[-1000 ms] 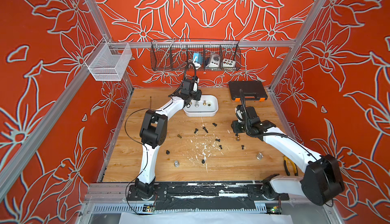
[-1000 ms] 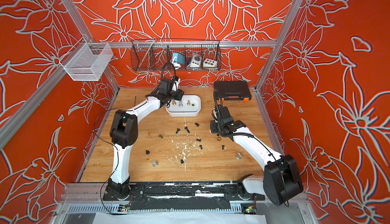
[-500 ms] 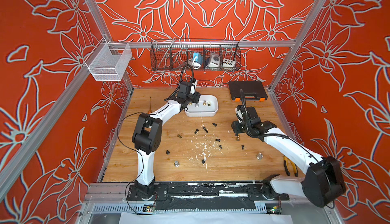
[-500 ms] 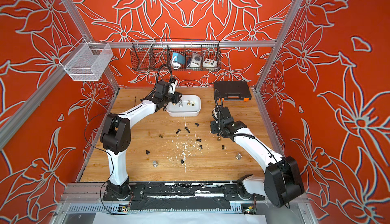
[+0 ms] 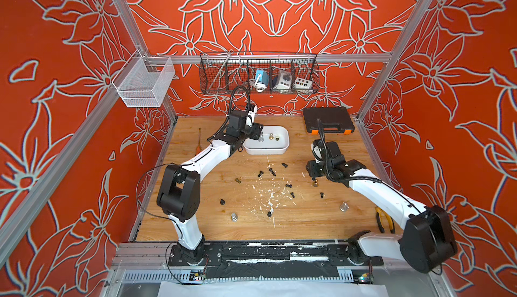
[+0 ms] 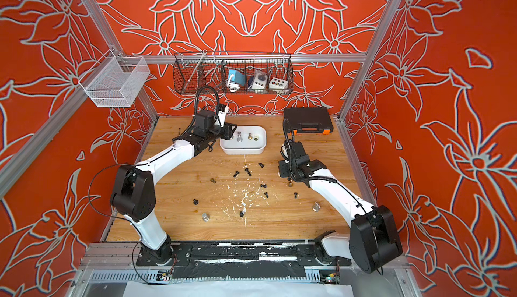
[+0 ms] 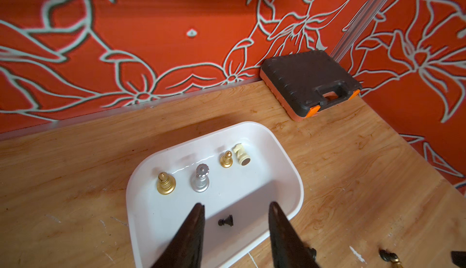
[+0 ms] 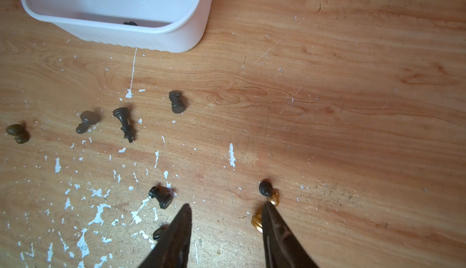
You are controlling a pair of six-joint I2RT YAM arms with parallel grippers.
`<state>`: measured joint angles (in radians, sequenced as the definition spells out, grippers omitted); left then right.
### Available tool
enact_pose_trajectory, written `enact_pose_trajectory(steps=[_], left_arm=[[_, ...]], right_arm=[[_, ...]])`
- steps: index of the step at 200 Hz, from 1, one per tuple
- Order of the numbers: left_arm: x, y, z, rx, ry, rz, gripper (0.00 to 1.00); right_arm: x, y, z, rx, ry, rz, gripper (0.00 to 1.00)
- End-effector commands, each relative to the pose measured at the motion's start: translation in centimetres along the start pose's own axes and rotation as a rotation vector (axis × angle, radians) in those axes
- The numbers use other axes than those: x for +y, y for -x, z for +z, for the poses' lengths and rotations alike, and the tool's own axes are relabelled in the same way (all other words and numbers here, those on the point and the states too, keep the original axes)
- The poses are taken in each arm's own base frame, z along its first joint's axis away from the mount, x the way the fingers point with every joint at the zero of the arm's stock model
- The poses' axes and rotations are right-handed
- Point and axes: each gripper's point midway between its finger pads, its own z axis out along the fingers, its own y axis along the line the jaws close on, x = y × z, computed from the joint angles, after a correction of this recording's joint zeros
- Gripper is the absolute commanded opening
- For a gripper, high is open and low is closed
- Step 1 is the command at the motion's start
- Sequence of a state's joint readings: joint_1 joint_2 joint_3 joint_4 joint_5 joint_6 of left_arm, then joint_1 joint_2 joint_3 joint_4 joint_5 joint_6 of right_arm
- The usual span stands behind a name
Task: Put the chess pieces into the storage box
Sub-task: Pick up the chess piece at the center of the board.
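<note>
The left gripper [image 7: 235, 205] hangs over one end of the white storage box [image 7: 264, 186]. Its two dark fingers [image 7: 194, 229] are spread apart, with nothing between them and nothing that I can see touching them. Below the gap a small black pawn [image 7: 225, 221] sits on the box floor. Further in stand a large gold piece [image 7: 166, 184], a silver piece [image 7: 201, 178] and a small gold pawn [image 7: 226, 159]. A cream knight [image 7: 241, 154] lies on its side just beside that pawn.

In both top views the box sits in the upper middle of the frame on the wooden table [image 5: 321, 225], with the left gripper at its left edge.

The right gripper [image 8: 227, 205] is at the right centre of the top views, low over the table. Its fingers are likewise spread and it holds nothing. One fingertip [image 8: 268, 208] overlaps a fallen gold piece [image 8: 256, 222] on the wood; I cannot tell whether they touch. A round black piece [image 8: 264, 187] lies just beside that gold one.

More black pieces [image 8: 177, 101] are scattered over the paint-flecked middle of the table. Two silver ones [image 5: 233, 216] stand toward the lower part of the frame.

A dark marking on the left arm's white wrist link [image 6: 221, 113] is too small to read.
</note>
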<state>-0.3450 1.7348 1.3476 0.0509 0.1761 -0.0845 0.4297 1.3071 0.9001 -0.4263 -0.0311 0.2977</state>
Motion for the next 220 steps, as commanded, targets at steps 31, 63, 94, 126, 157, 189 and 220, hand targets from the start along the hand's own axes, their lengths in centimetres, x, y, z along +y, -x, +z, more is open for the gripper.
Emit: enact_pose_trajectory(steps=[31,63,94,126,157,189,220], left_arm=[[-0.8,-0.2,-3.1,-0.061,-0.036,-0.029,0.43],[-1.0,-2.0,-4.0,-0.045,-0.058,-0.056,0.42],[-1.3,-3.9,-4.5,-0.033,-0.085,-0.087,0.43],[-1.3,-5.5,-4.6,-0.005,-0.095,-0.106,0.43],[-1.5,-6.4,-4.7,0.011,-0.108,-0.120,0.43],[-1.9,-7.0,-5.1,0.018,-0.132,-0.140,0.43],[-2.0,-7.9,-5.3,0.035,-0.139,-0.155,0.43]], right_arm=[[-0.6,-0.5,0.6,0.064,-0.030,0.009,0.47],[-2.2,-2.2,1.1,0.137,-0.126,0.058,0.47],[-4.0,-4.0,1.2,0.186,-0.228,0.125,0.46],[-4.4,-5.1,1.4,0.218,-0.255,0.155,0.46],[-4.4,-5.5,1.9,0.233,-0.261,0.163,0.46],[-4.3,-5.8,2.7,0.244,-0.255,0.179,0.46],[-4.2,-6.5,3.6,0.265,-0.246,0.198,0.44]])
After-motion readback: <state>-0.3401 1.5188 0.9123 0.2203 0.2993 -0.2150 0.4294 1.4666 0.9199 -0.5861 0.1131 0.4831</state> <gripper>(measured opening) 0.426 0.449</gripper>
